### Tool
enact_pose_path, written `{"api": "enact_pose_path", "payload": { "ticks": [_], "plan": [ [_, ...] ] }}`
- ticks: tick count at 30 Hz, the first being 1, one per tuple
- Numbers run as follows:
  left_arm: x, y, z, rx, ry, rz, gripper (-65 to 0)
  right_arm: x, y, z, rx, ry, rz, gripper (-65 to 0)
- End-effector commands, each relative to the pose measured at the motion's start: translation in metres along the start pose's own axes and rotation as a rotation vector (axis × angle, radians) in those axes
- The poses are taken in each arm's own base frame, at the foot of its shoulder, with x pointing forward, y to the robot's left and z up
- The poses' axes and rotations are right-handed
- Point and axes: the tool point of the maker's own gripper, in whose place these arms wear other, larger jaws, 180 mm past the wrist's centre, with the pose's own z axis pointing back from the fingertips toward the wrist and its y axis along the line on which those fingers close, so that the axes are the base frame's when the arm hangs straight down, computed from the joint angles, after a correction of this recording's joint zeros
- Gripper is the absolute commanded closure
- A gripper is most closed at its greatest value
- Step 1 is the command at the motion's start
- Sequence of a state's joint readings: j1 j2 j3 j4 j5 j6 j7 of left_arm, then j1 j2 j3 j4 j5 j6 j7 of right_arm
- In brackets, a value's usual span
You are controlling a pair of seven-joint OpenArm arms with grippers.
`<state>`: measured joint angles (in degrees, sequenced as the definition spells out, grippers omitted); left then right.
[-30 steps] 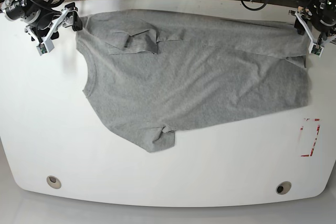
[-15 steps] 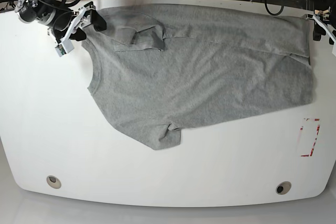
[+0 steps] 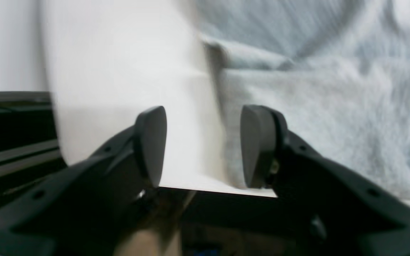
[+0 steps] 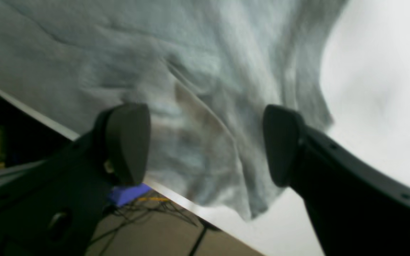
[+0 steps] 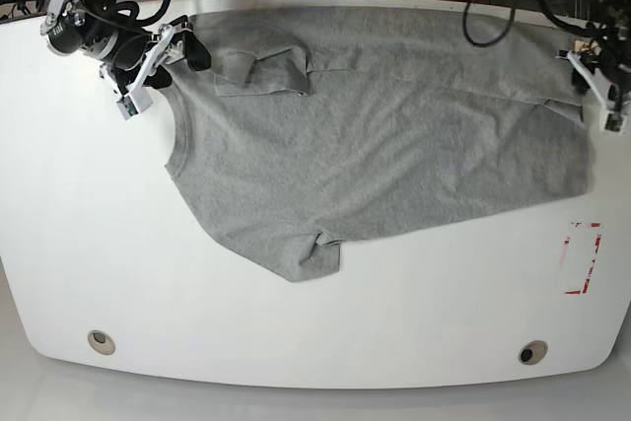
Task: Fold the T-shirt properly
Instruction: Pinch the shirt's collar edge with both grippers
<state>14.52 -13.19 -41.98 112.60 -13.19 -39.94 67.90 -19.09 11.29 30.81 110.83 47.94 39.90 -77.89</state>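
Your white desk [image 5: 89,224] carries everything. Shirt [image 5: 375,135] lies spread across far half, neck toward your right arm's side, one sleeve folded onto chest, hem at your left arm's side. Your right end effector [image 4: 205,142] hangs over shoulder edge by desk rim, jaws wide, nothing gripped. Your left end effector [image 3: 203,145] over hem corner, jaws parted, nothing held. Red-marked tag [image 5: 582,258] on desk near hem.

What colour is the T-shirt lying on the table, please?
Plain light heather grey, no print; the T-shirt shows best in the base view.
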Motion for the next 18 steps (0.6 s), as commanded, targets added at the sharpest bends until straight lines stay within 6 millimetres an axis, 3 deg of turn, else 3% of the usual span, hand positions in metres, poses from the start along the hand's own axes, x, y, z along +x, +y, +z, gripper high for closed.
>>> {"api": "enact_pose_path", "payload": {
  "ticks": [1, 8, 12, 18],
  "plan": [
    [0.024, -0.011, -0.004, 0.005, -0.075, -0.055, -30.0, 0.021, 0.013, -0.003, 0.049, -0.055, 0.053, -46.0],
    [0.020, -0.054, -0.030, -0.006, -0.061, -0.114, -30.0, 0.018, 0.037, -0.029, 0.079, 0.009, 0.116, -46.0],
    [0.000, -0.059, -0.044, -0.035, 0.005, -0.098, -30.0, 0.018, 0.045, -0.042, 0.065, 0.029, 0.150, -46.0],
    [-0.013, -0.057, -0.050, -0.045, 0.043, -0.100, -30.0, 0.010, 0.055, -0.057, 0.087, 0.077, 0.162, -45.5]
  ]
}}
